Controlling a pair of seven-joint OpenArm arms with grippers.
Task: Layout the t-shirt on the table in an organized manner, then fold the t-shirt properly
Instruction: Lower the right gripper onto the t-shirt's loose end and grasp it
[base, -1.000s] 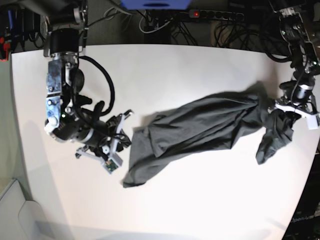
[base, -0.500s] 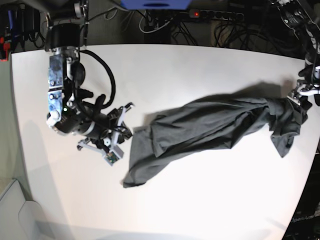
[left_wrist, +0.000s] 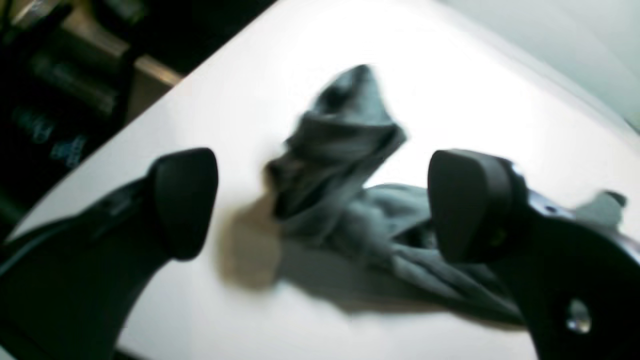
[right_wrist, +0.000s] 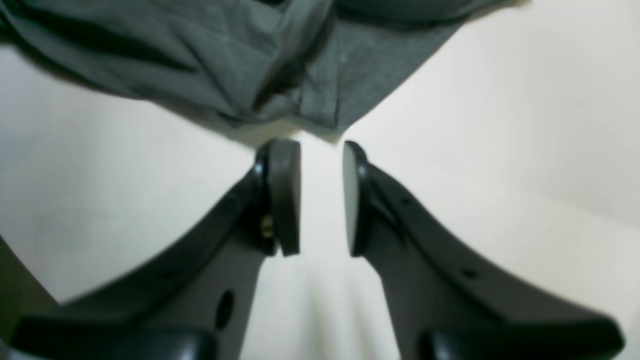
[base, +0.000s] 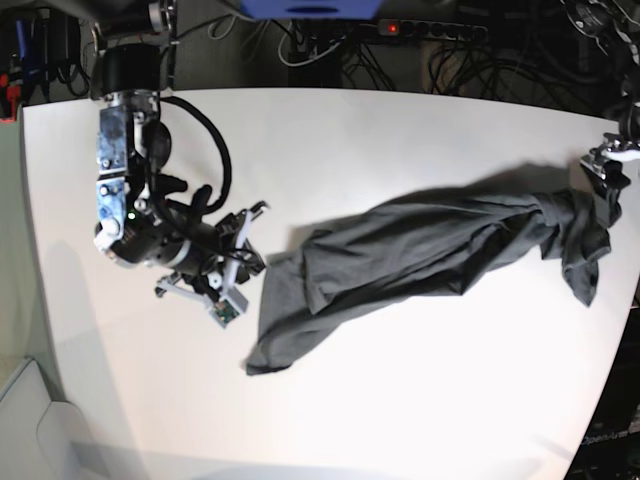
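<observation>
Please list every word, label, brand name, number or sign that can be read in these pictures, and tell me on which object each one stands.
No text can be read with certainty.
Faint pale lettering at the lower right corner of the base view, on something dark beyond the table: too small and dim to read.
Bluish marks on dark equipment beside the table in the left wrist view: blurred, unreadable.
The t-shirt: no print or readable label visible.
The left gripper and right gripper: no markings visible.

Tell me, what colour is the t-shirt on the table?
The t-shirt is plain dark charcoal grey with no pattern, seen best in the base view.
</observation>
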